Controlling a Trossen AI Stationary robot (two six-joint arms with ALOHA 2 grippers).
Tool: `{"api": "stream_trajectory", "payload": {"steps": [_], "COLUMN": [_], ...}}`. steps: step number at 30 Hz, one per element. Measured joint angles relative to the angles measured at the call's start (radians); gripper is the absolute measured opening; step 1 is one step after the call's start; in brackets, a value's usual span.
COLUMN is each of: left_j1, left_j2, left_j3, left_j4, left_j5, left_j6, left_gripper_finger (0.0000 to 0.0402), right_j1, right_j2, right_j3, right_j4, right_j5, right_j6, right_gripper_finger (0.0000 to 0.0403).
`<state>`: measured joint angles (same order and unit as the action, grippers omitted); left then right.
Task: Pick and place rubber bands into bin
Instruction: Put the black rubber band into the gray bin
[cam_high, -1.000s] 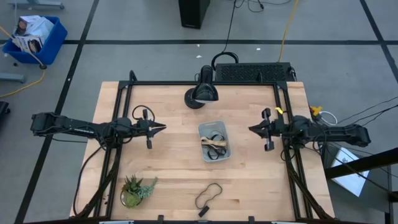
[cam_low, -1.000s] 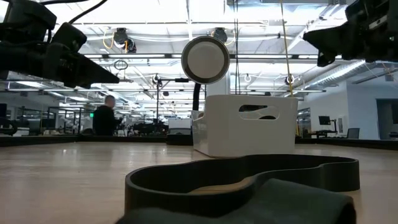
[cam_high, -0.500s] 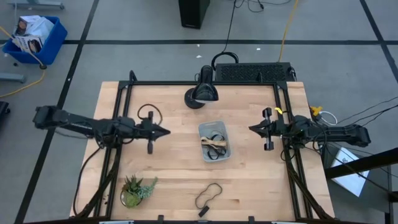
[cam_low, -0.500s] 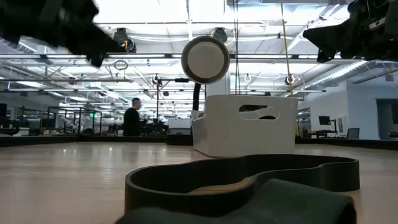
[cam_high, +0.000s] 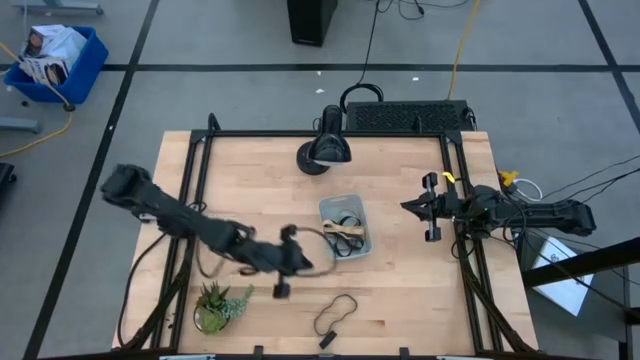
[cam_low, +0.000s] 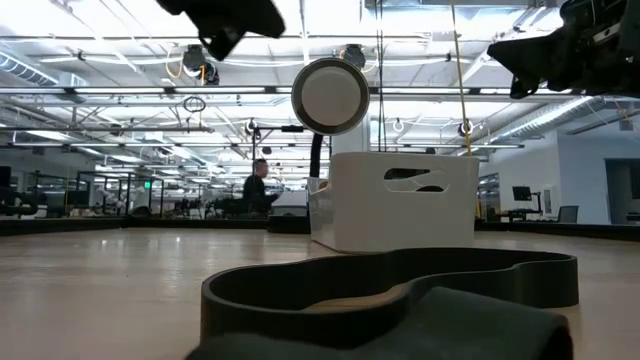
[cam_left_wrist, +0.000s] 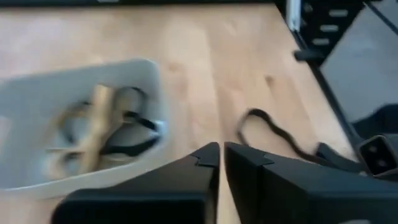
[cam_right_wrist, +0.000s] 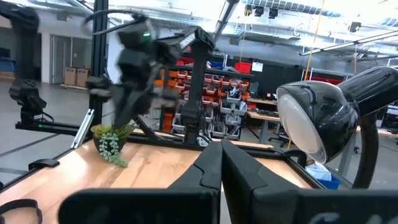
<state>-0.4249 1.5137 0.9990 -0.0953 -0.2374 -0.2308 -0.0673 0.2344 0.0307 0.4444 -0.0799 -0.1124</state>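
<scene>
Approach step. Left gripper, fingers pressed together, hangs left of the bin, which already holds several rubber bands. One loose black band lies at the near edge; next, spread and descend there. Right gripper, likewise closed, waits far right.

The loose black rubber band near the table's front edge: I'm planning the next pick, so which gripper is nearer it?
Left. The left gripper hovers just behind the rubber band; the right gripper waits far off.
</scene>
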Motion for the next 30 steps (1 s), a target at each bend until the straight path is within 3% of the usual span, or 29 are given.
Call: {"api": "stream_trajectory", "payload": {"steps": [7,11,15,22,30], "left_j1": [-0.064,-0.049,-0.02,-0.007,0.003], "left_j2": [0.253,0.354,0.434,0.552,0.588], "left_j3": [0.148,0.223,0.287,0.35,0.375], "left_j4": [-0.012,-0.006,-0.009,-0.014,-0.01], "left_j5": [0.071,0.026,0.071,0.159,0.204], "left_j6": [-0.032,-0.05,-0.098,-0.119,-0.146], "left_gripper_finger": [0.014,0.0212,0.0259,0.0278,0.0278], "right_j1": [0.0,0.0,0.0,0.0,0.0], "right_j2": [0.0,0.0,0.0,0.002,0.006], "right_j3": [0.0,0.0,0.0,-0.001,-0.001], "right_j4": [0.0,0.0,0.0,-0.01,-0.009], "right_j5": [0.0,0.0,0.0,0.0,0.0], "right_j6": [0.036,0.047,0.047,0.048,0.048], "right_gripper_finger": [0.0,0.0,0.0,0.0,0.0]}}
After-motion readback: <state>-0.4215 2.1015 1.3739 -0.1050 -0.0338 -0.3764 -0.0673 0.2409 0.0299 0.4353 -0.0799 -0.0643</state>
